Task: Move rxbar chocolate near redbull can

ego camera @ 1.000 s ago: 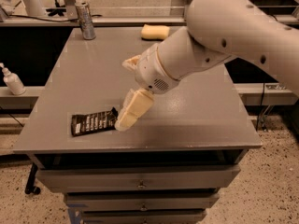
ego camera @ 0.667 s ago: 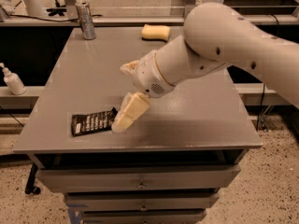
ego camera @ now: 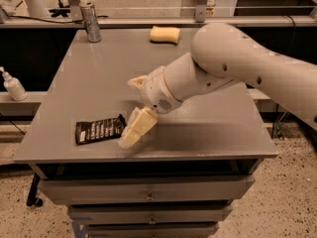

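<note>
The rxbar chocolate point(ego camera: 99, 129) is a flat black wrapper with white lettering, lying near the front left edge of the grey table point(ego camera: 198, 118). The redbull can point(ego camera: 90, 15) stands upright at the table's far left corner, far from the bar. My gripper point(ego camera: 128, 112) hangs just right of the bar's right end. Its cream fingers are spread apart and hold nothing. The lower finger point(ego camera: 134, 131) reaches down to the table right beside the bar's end; I cannot tell if it touches the bar.
A pale yellow sponge point(ego camera: 165, 34) lies at the table's far edge, right of the can. A white pump bottle point(ego camera: 13, 86) stands on a lower shelf to the left. Drawers sit under the tabletop. My white arm spans the table's right half.
The gripper has shifted slightly left toward the bar's right end. The bar, can and sponge have not moved.
</note>
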